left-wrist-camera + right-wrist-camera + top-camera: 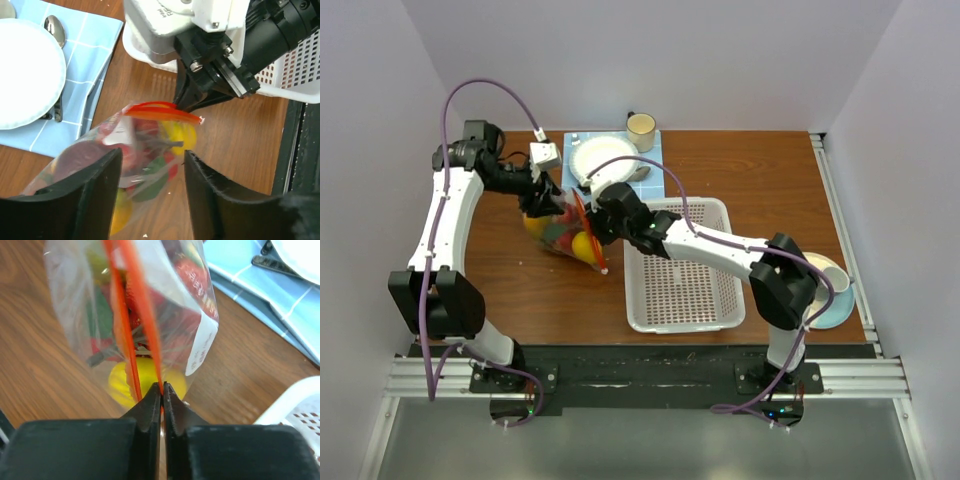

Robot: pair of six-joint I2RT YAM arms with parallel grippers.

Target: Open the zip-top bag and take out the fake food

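The right gripper [161,390] is clamped on the bag's [65,315] orange zip strip [145,315]. The left gripper [152,156] is apart, above the bag, with food [120,382] inside, over the bench [40,390].

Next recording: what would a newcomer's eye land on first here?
The clear zip-top bag of bright fake food sits mid-table between both arms, just left of the white basket. The right gripper is pinched shut on the bag's orange zip strip, while the left gripper stands open above the bag.
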